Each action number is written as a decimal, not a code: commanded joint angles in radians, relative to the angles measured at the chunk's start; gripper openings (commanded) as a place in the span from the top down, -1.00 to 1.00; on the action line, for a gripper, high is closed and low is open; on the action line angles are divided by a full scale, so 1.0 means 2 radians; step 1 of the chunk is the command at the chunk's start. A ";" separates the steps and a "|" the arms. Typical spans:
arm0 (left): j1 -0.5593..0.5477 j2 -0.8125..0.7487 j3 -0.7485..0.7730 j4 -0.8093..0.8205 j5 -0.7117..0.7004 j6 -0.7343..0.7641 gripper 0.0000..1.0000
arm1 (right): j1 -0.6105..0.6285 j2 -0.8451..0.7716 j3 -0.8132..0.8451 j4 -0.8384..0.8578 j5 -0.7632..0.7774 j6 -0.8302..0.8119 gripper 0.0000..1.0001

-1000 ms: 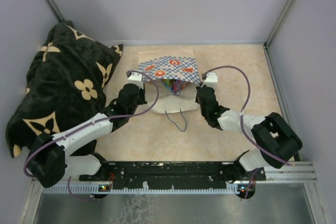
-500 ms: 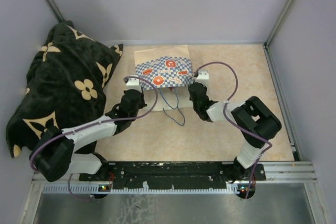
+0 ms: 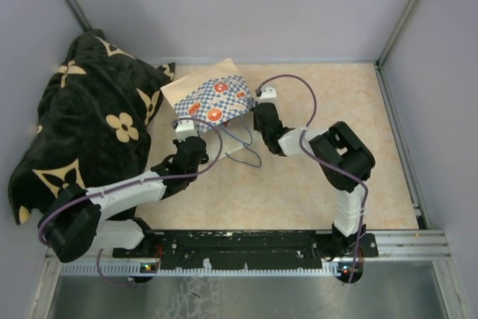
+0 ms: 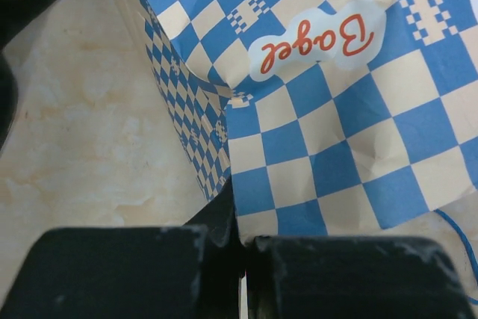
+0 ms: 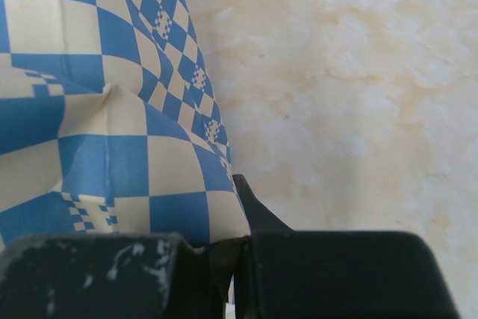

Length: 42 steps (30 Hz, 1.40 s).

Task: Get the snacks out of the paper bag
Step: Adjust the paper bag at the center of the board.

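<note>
With the left gripper (image 3: 183, 125) and right gripper (image 3: 258, 106) clamped on opposite rim corners of the paper bag (image 3: 215, 98), held tilted near the table's (image 3: 336, 125) far edge beside the blanket (image 3: 89, 117), uneven pulling could tear the paper or trap the unseen snacks.

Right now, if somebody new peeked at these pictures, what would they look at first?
Probably the blue-and-white checkered paper bag in the middle of the table, with orange pictures on it. The left fingers and the right fingers are each shut on its edge, one at either side. Next comes the big black blanket with cream flowers, heaped in the far left corner.
</note>
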 commanded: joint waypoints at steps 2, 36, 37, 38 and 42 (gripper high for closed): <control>-0.019 -0.019 -0.011 -0.107 -0.034 -0.081 1.00 | 0.005 0.043 0.061 0.007 -0.127 -0.017 1.00; -0.026 -0.120 0.067 -0.123 0.202 0.171 -0.99 | -0.001 -0.108 -0.185 0.114 -0.119 0.263 -0.82; -0.027 -0.103 0.079 -0.121 0.209 0.180 -0.99 | 0.000 -0.111 -0.191 0.123 -0.124 0.273 -0.79; -0.030 -0.085 0.090 -0.119 0.213 0.189 -0.99 | 0.002 -0.114 -0.197 0.134 -0.129 0.286 -0.76; -0.042 -0.039 0.132 -0.126 0.211 0.199 -0.99 | 0.014 -0.118 -0.213 0.170 -0.137 0.340 -0.61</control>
